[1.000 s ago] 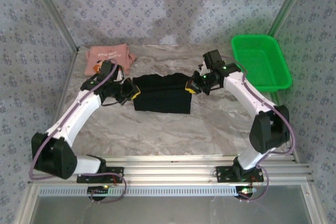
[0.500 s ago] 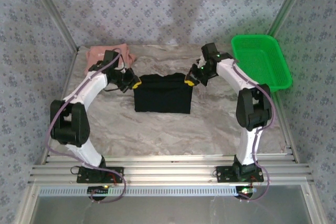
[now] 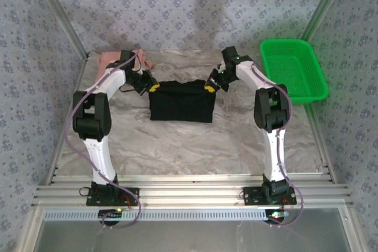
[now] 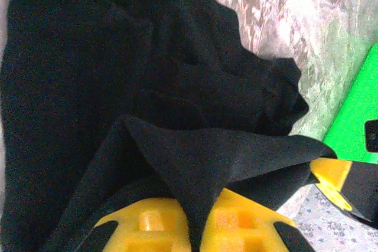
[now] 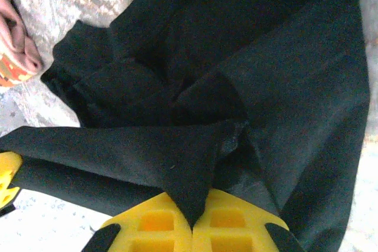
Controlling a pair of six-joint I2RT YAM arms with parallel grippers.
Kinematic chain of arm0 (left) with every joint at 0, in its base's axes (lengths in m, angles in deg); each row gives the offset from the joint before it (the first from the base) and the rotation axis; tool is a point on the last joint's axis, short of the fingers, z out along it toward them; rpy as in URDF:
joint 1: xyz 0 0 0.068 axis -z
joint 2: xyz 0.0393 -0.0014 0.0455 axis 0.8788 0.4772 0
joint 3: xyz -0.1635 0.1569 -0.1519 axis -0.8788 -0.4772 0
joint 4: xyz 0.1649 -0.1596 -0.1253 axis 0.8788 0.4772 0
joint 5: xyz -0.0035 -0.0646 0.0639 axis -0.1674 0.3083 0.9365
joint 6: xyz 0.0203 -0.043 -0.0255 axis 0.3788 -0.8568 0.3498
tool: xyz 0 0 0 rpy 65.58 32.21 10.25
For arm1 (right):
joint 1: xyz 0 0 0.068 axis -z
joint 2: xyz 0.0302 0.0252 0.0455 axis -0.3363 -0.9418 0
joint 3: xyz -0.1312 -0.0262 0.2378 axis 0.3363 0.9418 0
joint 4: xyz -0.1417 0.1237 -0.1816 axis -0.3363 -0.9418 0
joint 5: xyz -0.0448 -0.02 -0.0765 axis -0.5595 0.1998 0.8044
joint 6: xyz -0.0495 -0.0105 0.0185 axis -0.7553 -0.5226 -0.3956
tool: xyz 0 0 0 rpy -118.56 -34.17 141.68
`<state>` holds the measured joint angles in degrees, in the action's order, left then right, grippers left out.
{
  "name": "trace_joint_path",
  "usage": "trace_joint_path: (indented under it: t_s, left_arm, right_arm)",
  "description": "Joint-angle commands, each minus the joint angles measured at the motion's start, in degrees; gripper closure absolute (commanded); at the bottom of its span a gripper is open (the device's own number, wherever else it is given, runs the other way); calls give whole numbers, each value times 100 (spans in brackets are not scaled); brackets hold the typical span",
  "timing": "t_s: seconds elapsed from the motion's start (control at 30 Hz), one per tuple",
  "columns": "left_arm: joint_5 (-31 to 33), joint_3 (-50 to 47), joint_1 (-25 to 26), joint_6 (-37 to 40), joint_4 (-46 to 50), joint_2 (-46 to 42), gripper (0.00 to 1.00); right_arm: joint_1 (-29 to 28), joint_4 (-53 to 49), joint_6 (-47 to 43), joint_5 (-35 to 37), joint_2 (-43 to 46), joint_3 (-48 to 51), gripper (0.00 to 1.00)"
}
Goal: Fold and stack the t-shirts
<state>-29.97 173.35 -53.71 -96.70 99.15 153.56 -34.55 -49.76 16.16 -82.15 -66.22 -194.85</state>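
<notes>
Left end effector (image 3: 153,87) and right end effector (image 3: 209,88) each clamped a far corner of the black t-shirt (image 3: 180,103), likely tensioning the fold.

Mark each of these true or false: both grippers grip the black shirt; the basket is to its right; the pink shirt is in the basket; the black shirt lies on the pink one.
1. The left gripper and the right gripper each pinch the black shirt. True.
2. The basket sits to the right of the black shirt. True.
3. The pink shirt lies in the basket. False: it lies on the table, at the far left corner.
4. The black shirt rests on the pink shirt. False: it rests on the table, mid-table, beside the pink one.
</notes>
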Motion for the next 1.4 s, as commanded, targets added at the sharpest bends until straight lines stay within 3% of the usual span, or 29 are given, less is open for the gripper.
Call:
trace_joint_path:
  t_s: [0.0,0.1,0.2,0.3,0.4,0.63,0.7,0.77,0.87,0.93,1.0,1.17,1.37]
  left_arm:
    - [85,728,-241,185,176,517,81]
    - [-45,1345,-269,27,89,818,57]
    - [-79,2149,-268,-120,69,790,41]
    - [71,3029,-260,107,643,595,36]
    - [233,3169,-252,390,981,87,32]
    - [266,1578,-234,726,691,-1377,31]
    - [227,899,-194,693,416,-1781,32]
    - [197,346,-87,701,35,-2067,39]
    - [117,-382,134,599,-237,-2228,62]
    - [29,-812,266,421,-475,-2191,78]
    - [93,-1085,415,362,-661,-2076,86]
    - [-30,-1072,535,265,-1121,-1244,88]
    - [74,-53,531,404,-1130,123,86]
  right_arm:
    - [330,-181,131,428,-458,-498,79]
    - [481,-39,231,290,-801,-1063,64]
    - [616,-28,264,344,-809,-1700,52]
    - [733,-201,-12,580,-452,-1956,48]
    - [751,-224,-304,691,213,-1563,46]
    - [525,648,-480,85,1634,390,48]
    - [338,902,-405,68,1918,914,54]
    - [166,1256,-183,3,2088,1379,68]
    - [-76,1705,115,-19,2084,1934,88]
    - [-227,1981,303,-80,1940,2147,93]
    - [-341,2317,517,-96,1725,2253,95]
    - [-441,2628,726,-25,947,1881,97]
    - [-294,2960,1091,146,-10,1197,97]
